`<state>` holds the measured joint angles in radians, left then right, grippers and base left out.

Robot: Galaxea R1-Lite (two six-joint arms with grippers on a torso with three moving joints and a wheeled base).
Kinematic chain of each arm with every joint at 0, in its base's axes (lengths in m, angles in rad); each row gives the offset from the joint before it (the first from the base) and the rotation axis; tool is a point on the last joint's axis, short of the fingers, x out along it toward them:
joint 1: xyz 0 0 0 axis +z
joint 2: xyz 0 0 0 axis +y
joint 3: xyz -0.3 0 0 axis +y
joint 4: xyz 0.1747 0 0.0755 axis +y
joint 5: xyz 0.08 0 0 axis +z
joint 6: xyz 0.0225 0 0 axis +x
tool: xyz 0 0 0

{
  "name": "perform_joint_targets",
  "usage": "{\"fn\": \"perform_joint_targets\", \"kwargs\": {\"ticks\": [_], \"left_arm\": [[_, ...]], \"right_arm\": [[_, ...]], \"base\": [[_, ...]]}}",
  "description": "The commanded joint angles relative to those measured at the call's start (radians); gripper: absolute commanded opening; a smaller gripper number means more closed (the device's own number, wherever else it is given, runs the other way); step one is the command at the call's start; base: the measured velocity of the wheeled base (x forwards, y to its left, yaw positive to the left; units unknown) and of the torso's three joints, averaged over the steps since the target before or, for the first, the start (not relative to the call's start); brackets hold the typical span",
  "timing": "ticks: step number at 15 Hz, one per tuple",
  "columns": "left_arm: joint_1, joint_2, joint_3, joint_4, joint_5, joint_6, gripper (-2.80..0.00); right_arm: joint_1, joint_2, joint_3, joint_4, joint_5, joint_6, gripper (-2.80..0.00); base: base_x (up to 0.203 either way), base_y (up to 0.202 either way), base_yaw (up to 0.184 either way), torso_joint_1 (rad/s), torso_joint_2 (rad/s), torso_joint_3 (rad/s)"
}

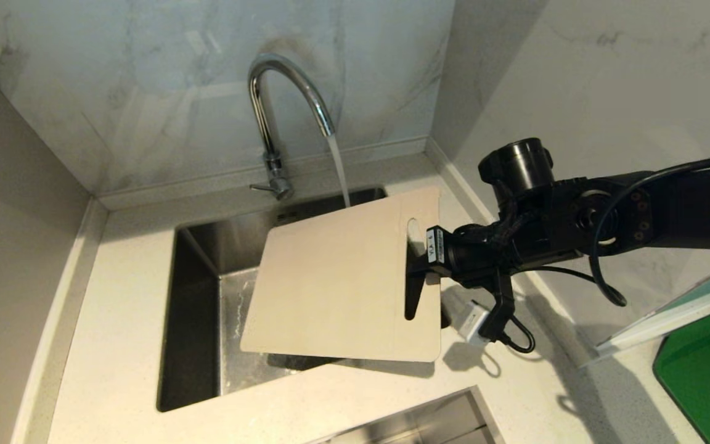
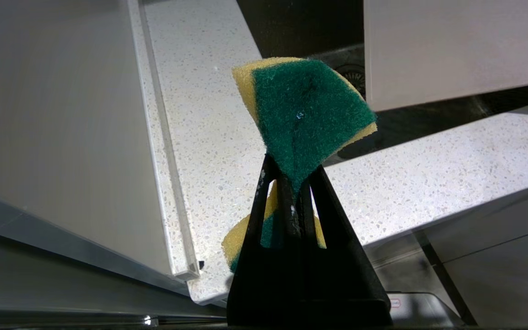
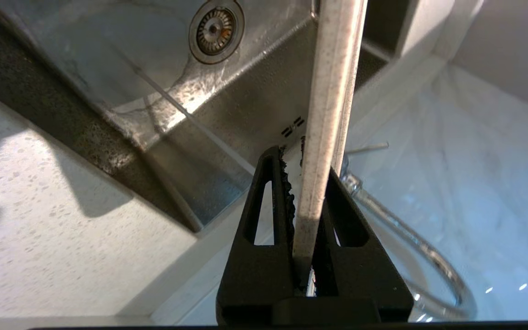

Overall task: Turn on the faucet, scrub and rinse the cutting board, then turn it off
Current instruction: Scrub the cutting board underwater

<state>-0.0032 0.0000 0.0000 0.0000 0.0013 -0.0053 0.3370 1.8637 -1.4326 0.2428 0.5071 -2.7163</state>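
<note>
Nearest the robot, at the lower edge of the head view, a steel edge (image 1: 435,419) cuts into the speckled counter (image 1: 114,296). At the lower right lies a green mat (image 1: 709,364) beside a pale, glassy panel (image 1: 675,317).

The left gripper (image 2: 294,183) appears only in its own wrist view. Its fingers are pinched tight on a sponge (image 2: 303,112), yellow with a green scouring face, which sticks up from between them over the counter near the sink's edge.

Further out, the right arm reaches in from the right of the head view. The right gripper (image 1: 420,268) is clamped on the short end of the board (image 1: 336,277), at the handle slot (image 1: 413,225). The right wrist view shows the board (image 3: 326,114) edge-on, squeezed between the two black fingers (image 3: 268,201), the jaws narrowed to the board's thickness. The board hangs tilted over the sink (image 1: 198,277), its far corner raised toward the tap, touching neither basin nor counter as far as can be seen. The drain (image 3: 215,28) sits in the wet basin below.

Beyond it, the faucet (image 1: 272,105) stands at the back rim of the sink, its lever (image 1: 267,186) pointing left. Water (image 1: 338,166) runs from the spout and falls at the board's far edge; where it lands cannot be told. Marble wall (image 1: 176,92) closes the corner behind.
</note>
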Motion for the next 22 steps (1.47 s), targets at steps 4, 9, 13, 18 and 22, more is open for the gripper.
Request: {"fn": "perform_joint_targets", "kwargs": {"ticks": [4, 9, 13, 18, 22], "left_arm": [[0.0, 0.0, 0.002, 0.0, 0.0, -0.001, -2.8], [0.0, 0.0, 0.002, 0.0, 0.0, -0.001, -2.8], [0.0, 0.0, 0.002, 0.0, 0.0, -0.001, -2.8], [0.0, 0.0, 0.002, 0.0, 0.0, -0.001, -2.8], [0.0, 0.0, 0.002, 0.0, 0.0, -0.001, -2.8]], "right_arm": [[0.003, 0.075, -0.014, -0.114, 0.009, -0.033, -2.8], [0.002, 0.126, -0.055, -0.129, 0.041, -0.034, -2.8], [0.0, 0.144, -0.06, -0.129, 0.041, -0.033, -2.8], [-0.014, 0.177, -0.096, -0.129, 0.039, -0.034, -2.8], [-0.031, 0.204, -0.13, -0.129, 0.041, -0.034, -2.8]], "base": [[0.0, 0.0, 0.0, 0.0, 0.0, 0.0], [0.0, 0.0, 0.0, 0.0, 0.0, 0.0], [0.0, 0.0, 0.0, 0.0, 0.0, 0.0], [0.0, 0.0, 0.0, 0.0, 0.0, 0.0], [0.0, 0.0, 0.0, 0.0, 0.0, 0.0]]}}
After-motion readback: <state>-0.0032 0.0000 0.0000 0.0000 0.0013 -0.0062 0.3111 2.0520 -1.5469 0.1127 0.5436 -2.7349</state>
